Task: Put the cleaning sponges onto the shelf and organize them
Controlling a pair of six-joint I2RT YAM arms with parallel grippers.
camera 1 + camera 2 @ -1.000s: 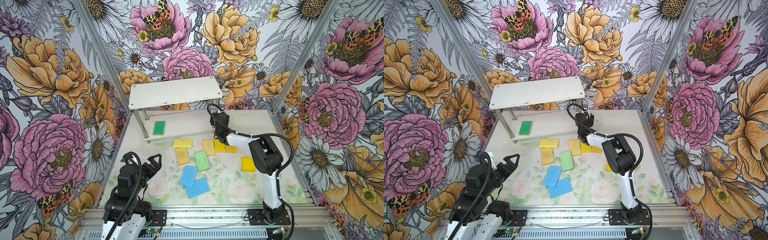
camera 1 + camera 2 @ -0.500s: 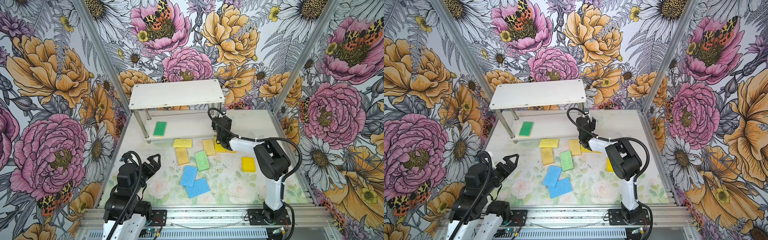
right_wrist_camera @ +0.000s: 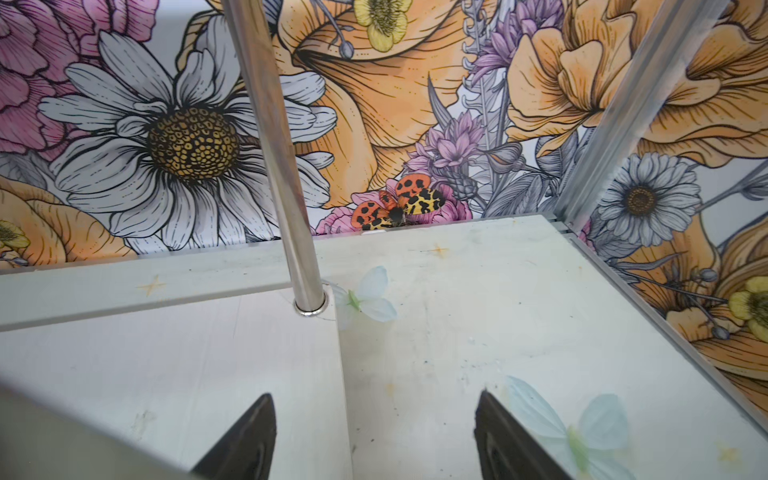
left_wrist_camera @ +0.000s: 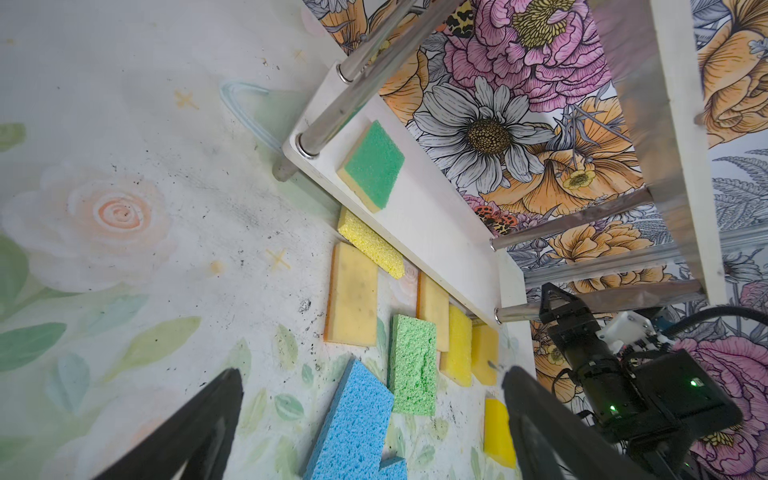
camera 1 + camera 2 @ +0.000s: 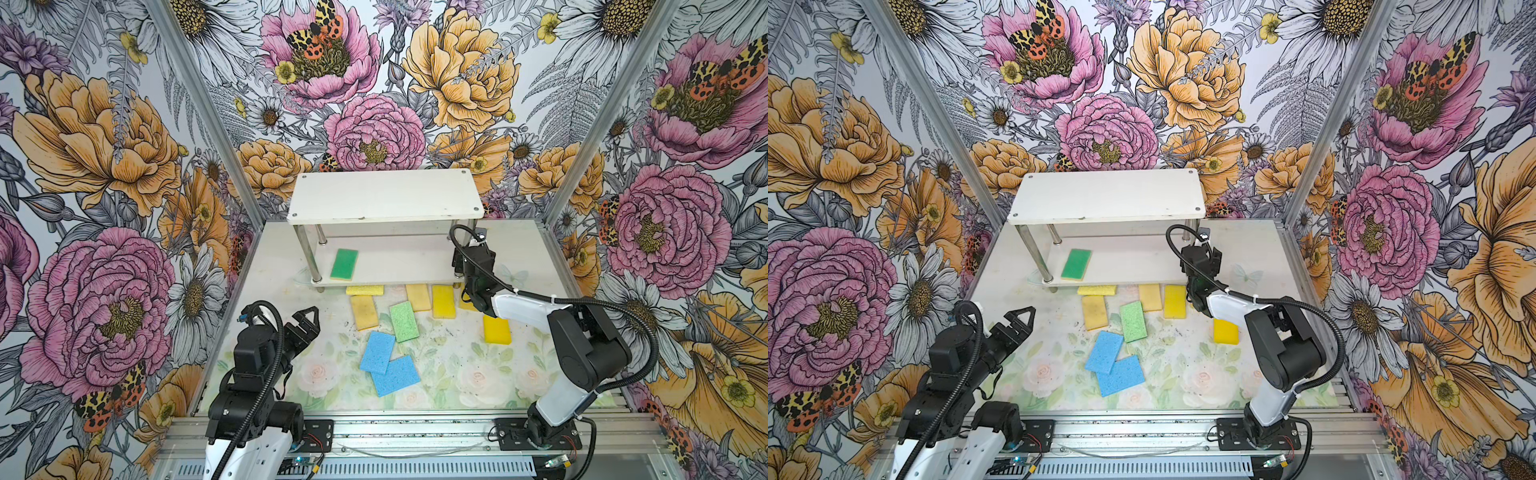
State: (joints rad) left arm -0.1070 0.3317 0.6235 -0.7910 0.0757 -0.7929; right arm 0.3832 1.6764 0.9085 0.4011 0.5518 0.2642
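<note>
For the right gripper (image 3: 374,444): spread apart, clamped on nothing. Hovers at the right end of the shelf (image 5: 386,195), tips over the end of the lower board (image 3: 166,374) and the table (image 3: 457,311) beside it, near a shiny post (image 3: 286,166). Faces the back wall, away from the loose cleaning sponges.

For the left gripper (image 5: 306,320): spread wide, empty, raised near the front left of the table, well apart from the shelf.

Counts one sponge shelved: the dark green sponge (image 5: 344,264), flat on the lower board toward its left end, long axis roughly front to back. Counts nine more on the table in front of the shelf.

Nearest the right gripper: a yellow sponge (image 4: 484,353), partly hidden under that wrist in both top views, then the bright yellow sponge (image 5: 444,301) and a tan sponge (image 5: 418,297) just beside it. All back toward the robot from the tips, long axes roughly front to back. Calls, by judgement, for a pull-back and a downward turn before any grasp. Favors the right arm here, and the left arm for the light blue sponge (image 5: 377,352) nearer its side.

Surface: flat, pale floral print, speckled with dark crumbs.

Room: plenty along the lower board right of the green one, plus the bare top board. Expect a low, flat entry under that top board.
</note>
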